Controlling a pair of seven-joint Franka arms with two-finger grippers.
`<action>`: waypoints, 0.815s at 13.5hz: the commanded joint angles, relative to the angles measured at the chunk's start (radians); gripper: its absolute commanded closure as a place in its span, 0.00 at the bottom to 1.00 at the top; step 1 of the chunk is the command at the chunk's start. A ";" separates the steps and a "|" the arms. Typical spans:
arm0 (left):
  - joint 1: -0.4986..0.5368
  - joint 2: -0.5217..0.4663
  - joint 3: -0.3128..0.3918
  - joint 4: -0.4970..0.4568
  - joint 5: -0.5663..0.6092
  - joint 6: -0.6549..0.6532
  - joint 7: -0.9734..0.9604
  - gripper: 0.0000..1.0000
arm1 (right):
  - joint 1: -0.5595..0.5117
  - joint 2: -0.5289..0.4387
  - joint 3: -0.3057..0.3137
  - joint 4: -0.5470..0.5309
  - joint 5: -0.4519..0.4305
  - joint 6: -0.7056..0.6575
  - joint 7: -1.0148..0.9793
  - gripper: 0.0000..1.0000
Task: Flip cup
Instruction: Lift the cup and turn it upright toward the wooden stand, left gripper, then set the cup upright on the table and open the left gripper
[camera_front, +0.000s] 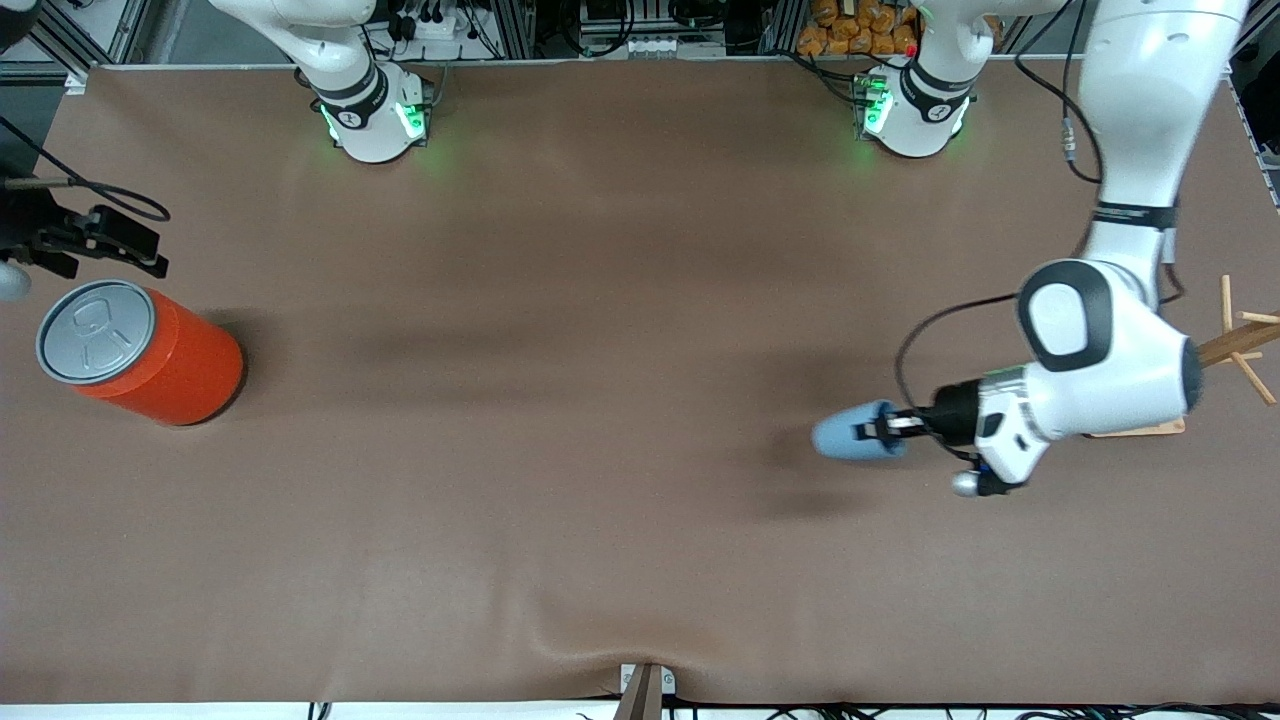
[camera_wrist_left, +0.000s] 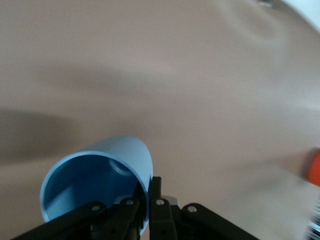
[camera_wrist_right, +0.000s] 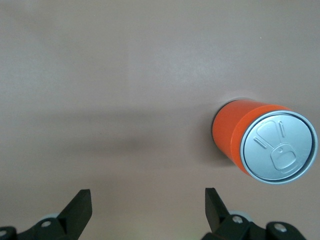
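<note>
Cup (camera_front: 850, 436): light blue, held on its side above the tabletop (camera_front: 600, 420), toward the left arm's end; its closed base points toward the right arm's end.
Left end effector (camera_front: 885, 429): clenched on the cup's rim, one finger (camera_wrist_left: 127, 212) inside the darker blue mouth, the other against the outer wall.
Cup's shadow: falls on the tabletop just nearer the front camera than the cup.
Right end effector (camera_wrist_right: 147, 210): released, fingers spread wide, waiting above the tabletop beside the orange can.
Orange can (camera_front: 140, 352): upright at the right arm's end, grey pull-tab lid on top.
Wooden rack (camera_front: 1240, 345): at the left arm's end, partly covered by the left arm.
</note>
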 joint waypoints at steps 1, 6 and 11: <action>0.010 -0.035 0.003 0.003 0.281 0.004 -0.167 1.00 | -0.018 0.034 0.009 0.048 -0.008 -0.004 -0.013 0.00; 0.062 -0.015 0.010 -0.009 0.500 0.053 -0.262 1.00 | -0.009 0.063 0.009 0.049 -0.005 0.003 -0.004 0.00; 0.059 -0.010 0.011 -0.076 0.502 0.076 -0.283 1.00 | -0.021 0.076 0.008 0.049 -0.012 0.004 -0.006 0.00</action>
